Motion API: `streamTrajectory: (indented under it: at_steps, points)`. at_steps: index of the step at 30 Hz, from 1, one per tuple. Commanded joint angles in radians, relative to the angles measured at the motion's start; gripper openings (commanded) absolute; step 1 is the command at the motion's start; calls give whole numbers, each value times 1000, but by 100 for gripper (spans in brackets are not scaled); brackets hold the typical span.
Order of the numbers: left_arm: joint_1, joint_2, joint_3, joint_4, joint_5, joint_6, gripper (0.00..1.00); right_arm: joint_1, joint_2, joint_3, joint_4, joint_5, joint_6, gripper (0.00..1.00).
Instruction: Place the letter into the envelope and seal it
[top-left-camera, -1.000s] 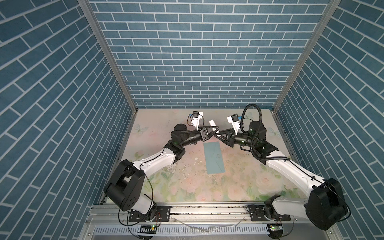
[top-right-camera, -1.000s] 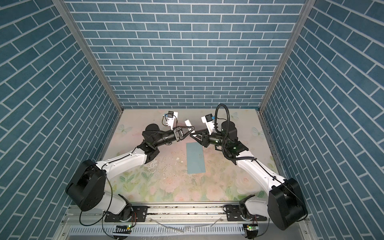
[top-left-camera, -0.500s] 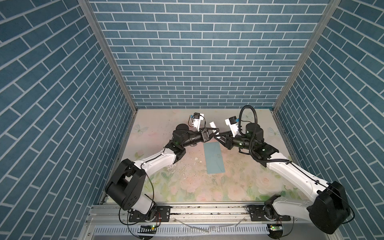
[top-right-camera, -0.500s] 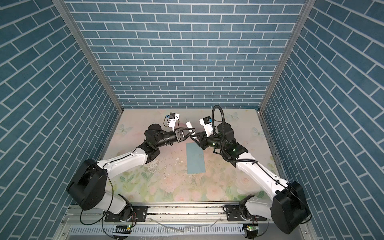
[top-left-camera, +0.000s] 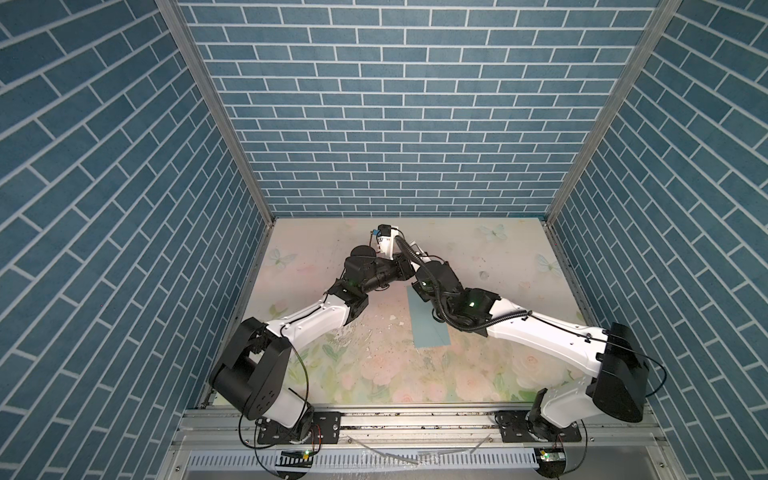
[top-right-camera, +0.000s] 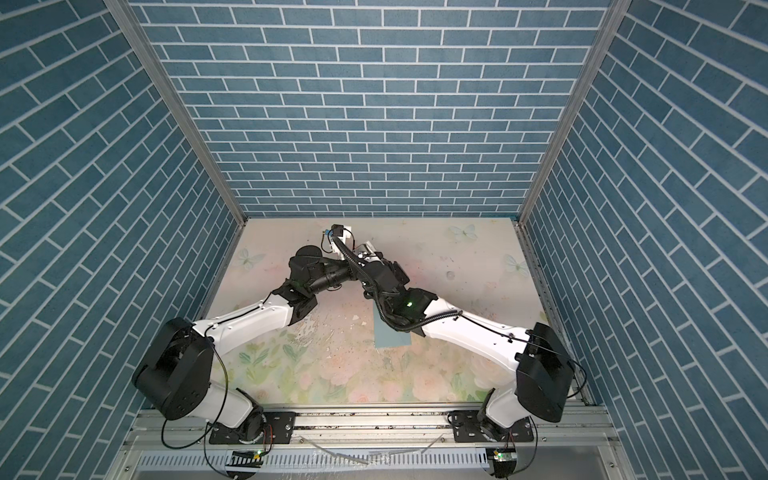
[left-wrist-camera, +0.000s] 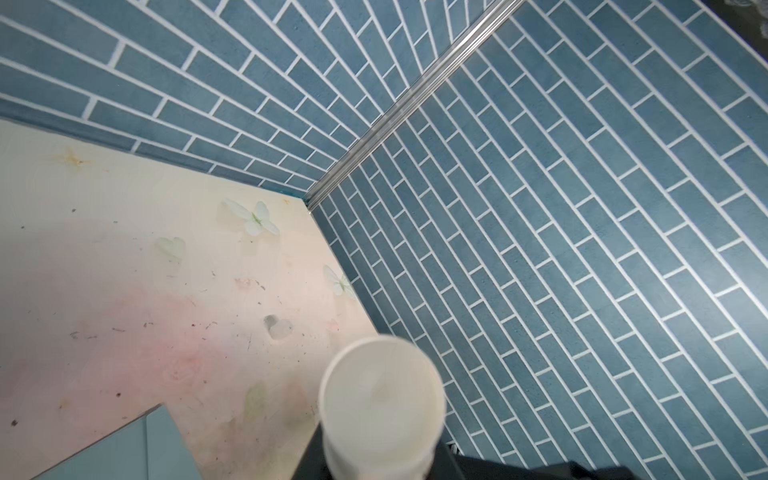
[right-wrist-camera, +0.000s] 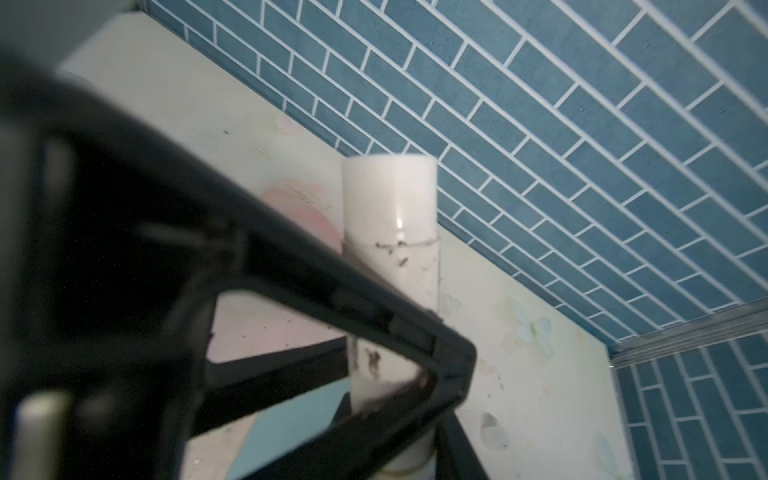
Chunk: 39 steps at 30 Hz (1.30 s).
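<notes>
The teal envelope (top-left-camera: 428, 324) (top-right-camera: 390, 332) lies flat mid-table, its far end under the arms. The letter is out of view. Both grippers meet above the envelope's far end on one white tube (right-wrist-camera: 390, 208). My left gripper (left-wrist-camera: 380, 453) is shut across the tube, whose round end (left-wrist-camera: 380, 399) faces the wrist camera. My right gripper (right-wrist-camera: 409, 457) is shut on the tube's base, and a black left finger (right-wrist-camera: 332, 291) crosses in front of it. A teal corner of the envelope (left-wrist-camera: 124, 449) (right-wrist-camera: 291, 419) shows in both wrist views.
Small white scraps and specks (top-left-camera: 390, 320) lie on the floral table mat left of the envelope. Blue brick walls close the back and both sides. A metal rail (top-left-camera: 415, 419) with the arm bases runs along the front edge.
The right arm has swung left and forward, so its wrist now overlaps the left gripper. The left arm has barely moved. The envelope has stayed put.
</notes>
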Motion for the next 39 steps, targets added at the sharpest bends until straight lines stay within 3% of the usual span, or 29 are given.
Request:
streamTrajectory:
  at_steps: [1,4,7,11,15,19,26,39]
  points:
    - [-36,-21,13,39,64,26,0,-24,35,42,12,239,-55,0]
    - [-36,-23,10,39,64,27,0,-29,-20,13,8,105,-10,1]
    - [-36,-27,9,45,66,26,0,-73,-114,-30,-24,-181,59,25]
    - [-35,-30,6,75,77,9,0,-229,-260,-127,-10,-686,201,54]
    - [-35,-32,7,91,90,-1,0,-361,-353,-214,48,-1039,292,62]
    - [-35,-30,6,102,93,-6,0,-442,-357,-230,55,-1259,349,61]
    - [-35,-34,4,110,98,-11,0,-488,-307,-234,103,-1422,401,50]
    - [-35,-30,3,105,102,-13,0,-499,-266,-236,143,-1465,430,15]
